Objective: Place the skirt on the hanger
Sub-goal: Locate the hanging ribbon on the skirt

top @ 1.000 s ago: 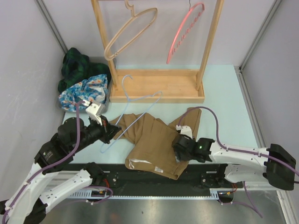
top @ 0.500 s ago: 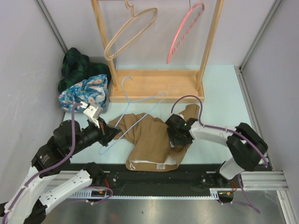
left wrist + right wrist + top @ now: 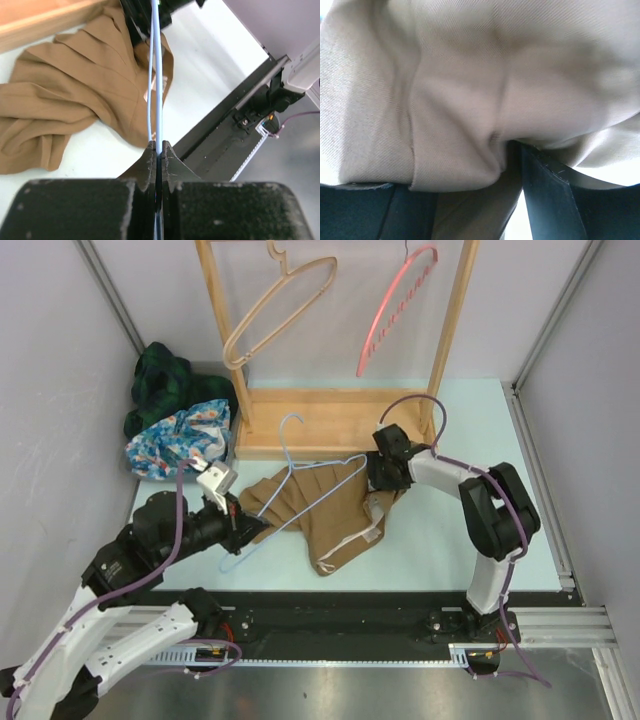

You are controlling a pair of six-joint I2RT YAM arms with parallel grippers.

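Inspector: Location of the skirt [image 3: 318, 508]?

Operator: Crumpled on the table just in front of the wooden rack [image 3: 340, 436], one end raised toward the rack's right post. Not yet on the hanger.

Inspector: Position of the blue wire hanger [image 3: 305, 490]?

Operator: Tilted over the skirt, hook reaching the rack's base board. Impossible to tell whether any wire sits inside the cloth.

Inspector: Left gripper [image 3: 243, 526]?

Operator: Pressed together on the hanger's thin wire, well in front of the rack's left post. Confirmed at the wrist: wire nipped between both fingers.

Inspector: Right gripper [image 3: 386, 472]?

Operator: Part open around a fold of skirt, close in front of the rack's base near the right post. Wrist view filled with tan cloth bunched between dark fingers [image 3: 547, 197].

Inspector: Step in hand, as judged?

Operator: Probably drawing the waistband over one hanger arm.

Inspector: Recommendations?

Operator: Hold the hanger rigid and clear of the rack. Raise the fold above the wire before carrying it across. Move slowly to avoid snagging the wire tip. Check for a single layer between the fingers; not verifiable here.
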